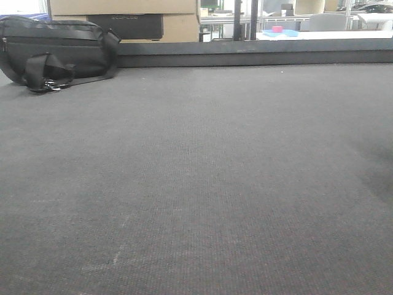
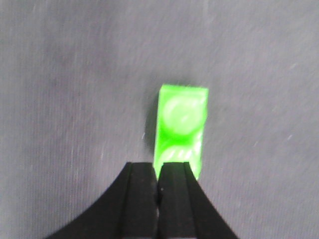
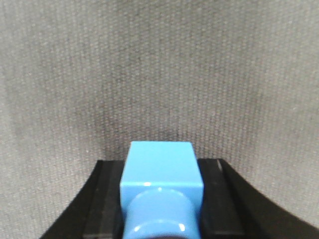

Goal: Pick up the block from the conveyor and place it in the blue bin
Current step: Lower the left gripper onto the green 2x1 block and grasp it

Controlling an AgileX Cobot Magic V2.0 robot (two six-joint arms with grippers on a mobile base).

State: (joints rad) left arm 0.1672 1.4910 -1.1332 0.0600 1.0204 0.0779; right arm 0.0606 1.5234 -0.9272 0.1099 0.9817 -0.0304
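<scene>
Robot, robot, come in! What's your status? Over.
Left end effector shut, green block at its tips, grip unclear. Right end effector shut on blue block. Black bag at far left of the conveyor.

A black bag (image 1: 55, 52) with a strap lies at the far left. Behind it stand tan cardboard boxes (image 1: 181, 27). Two dark posts (image 1: 238, 18) rise further right.

The conveyor (image 1: 202, 184) is dark grey, finely woven, flecked with faint pale scuffs. Against it show a bright green block (image 2: 181, 124) by the black left gripper (image 2: 158, 170) and a sky-blue block (image 3: 160, 158) in the black right gripper (image 3: 160, 172). At the conveyor's far left sits a black bag (image 1: 55, 49).
</scene>
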